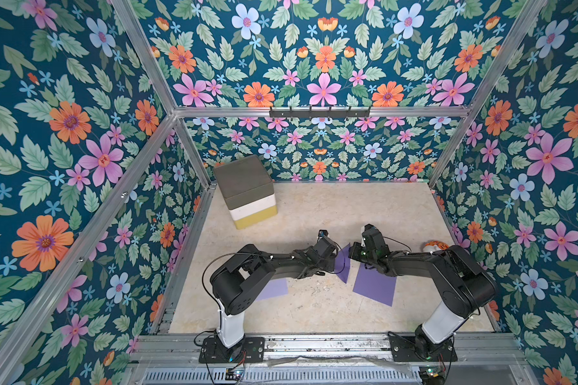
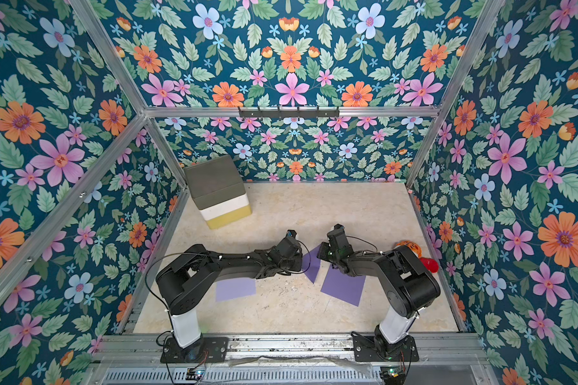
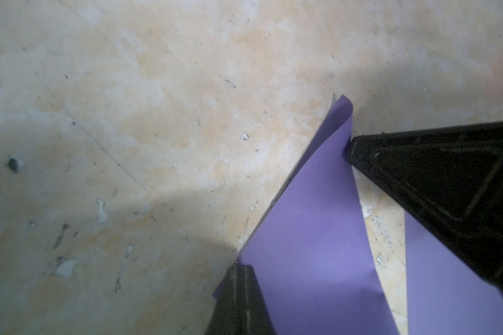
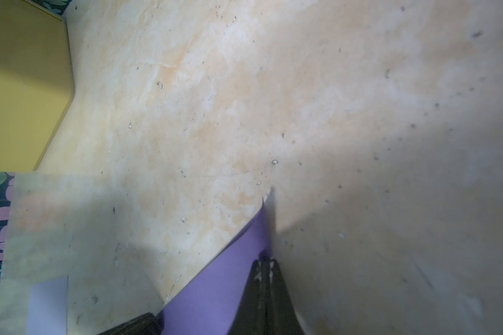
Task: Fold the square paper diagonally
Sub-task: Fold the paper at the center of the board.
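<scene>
Both my arms reach inward and meet over the middle of the bench (image 1: 347, 206).

Square paper (image 1: 344, 263): purple, lifted between the two arms and standing nearly on edge, bowed rather than flat. Its pointed lower corner hangs down toward the bench. From the top views I cannot tell whether that corner touches the surface.

Left pincer (image 3: 240, 269): tips pressed together, clamped on one edge of the square paper. In the left wrist view the sheet rises away from the tips and curls over at its far corner.

Right pincer (image 4: 265, 261): tips pressed together as well, clamped on the opposite side of the same sheet, close to a corner. No gap shows between the tips.

Also on the bench:
- A second purple sheet (image 1: 376, 286) lies flat under my right forearm, just beside the held one.
- A paler sheet (image 1: 274, 288) lies flat by my left arm, toward the near edge.
- A stack of bins (image 1: 247, 190), grey on white on yellow, stands in the far left corner.
- An orange striped toy (image 1: 434, 246) sits at the right edge, mostly hidden behind my right arm.
</scene>
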